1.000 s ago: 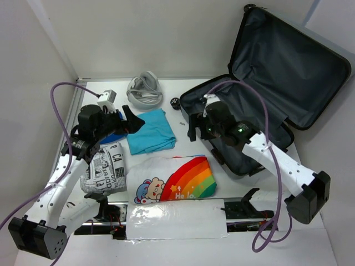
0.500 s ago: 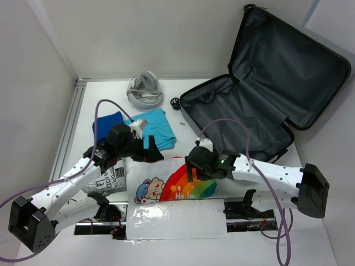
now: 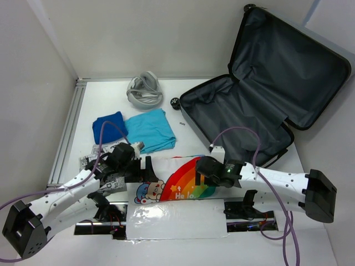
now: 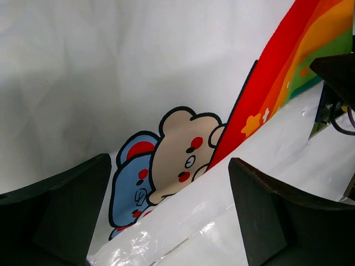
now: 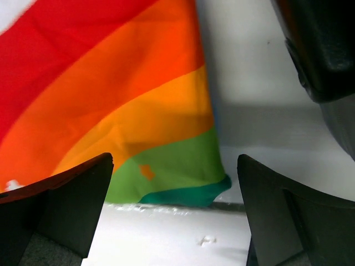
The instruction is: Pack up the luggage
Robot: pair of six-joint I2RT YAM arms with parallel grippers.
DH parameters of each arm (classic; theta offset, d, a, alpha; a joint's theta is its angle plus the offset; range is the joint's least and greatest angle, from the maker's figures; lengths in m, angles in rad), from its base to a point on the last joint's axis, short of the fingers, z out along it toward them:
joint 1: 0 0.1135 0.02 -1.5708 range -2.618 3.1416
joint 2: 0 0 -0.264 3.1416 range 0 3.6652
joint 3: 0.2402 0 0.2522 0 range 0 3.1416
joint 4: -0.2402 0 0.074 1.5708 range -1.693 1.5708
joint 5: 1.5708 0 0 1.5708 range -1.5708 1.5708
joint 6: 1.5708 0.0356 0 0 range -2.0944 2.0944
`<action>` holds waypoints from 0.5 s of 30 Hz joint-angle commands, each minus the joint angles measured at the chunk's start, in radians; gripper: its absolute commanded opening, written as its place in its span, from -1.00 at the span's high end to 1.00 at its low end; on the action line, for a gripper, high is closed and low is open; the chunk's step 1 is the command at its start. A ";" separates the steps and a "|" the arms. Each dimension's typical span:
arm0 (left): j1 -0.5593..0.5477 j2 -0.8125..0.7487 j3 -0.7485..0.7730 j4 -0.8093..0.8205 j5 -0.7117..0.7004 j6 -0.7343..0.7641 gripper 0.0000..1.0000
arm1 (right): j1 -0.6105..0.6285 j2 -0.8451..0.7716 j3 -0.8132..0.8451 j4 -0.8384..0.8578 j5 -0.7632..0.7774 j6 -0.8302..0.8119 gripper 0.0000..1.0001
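Two arms have swung in: left gripper [image 3: 146, 167] and right gripper [image 3: 199, 173] hover over the rainbow shirt [image 3: 176, 185], fingers [image 4: 266, 210] spread and empty; the luggage [image 3: 288, 72] lies unpacked.

I work on a white table [image 3: 105, 102] boxed in by plain white walls [image 3: 155, 39] far and left, a metal rail [image 3: 65, 136] along its left edge, under even light.

Bright, even overhead light leaves the white table [image 3: 105, 100] almost shadowless in the top view, with glare on the silvery tape strip [image 3: 177, 219], while both wrist views carry soft grey shadows and slightly blurred dark fingers [image 4: 61, 216] along their lower edges.
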 commanded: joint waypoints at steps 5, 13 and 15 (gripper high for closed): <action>-0.005 0.028 -0.011 -0.018 -0.045 -0.057 -0.99 | -0.060 0.006 -0.136 0.234 0.023 -0.068 -1.00; -0.005 0.039 -0.056 0.014 -0.045 -0.085 -0.99 | -0.113 0.032 -0.199 0.461 -0.170 -0.232 -0.87; -0.005 0.039 -0.067 0.014 -0.045 -0.085 -0.99 | -0.122 0.064 -0.199 0.471 -0.183 -0.232 -0.78</action>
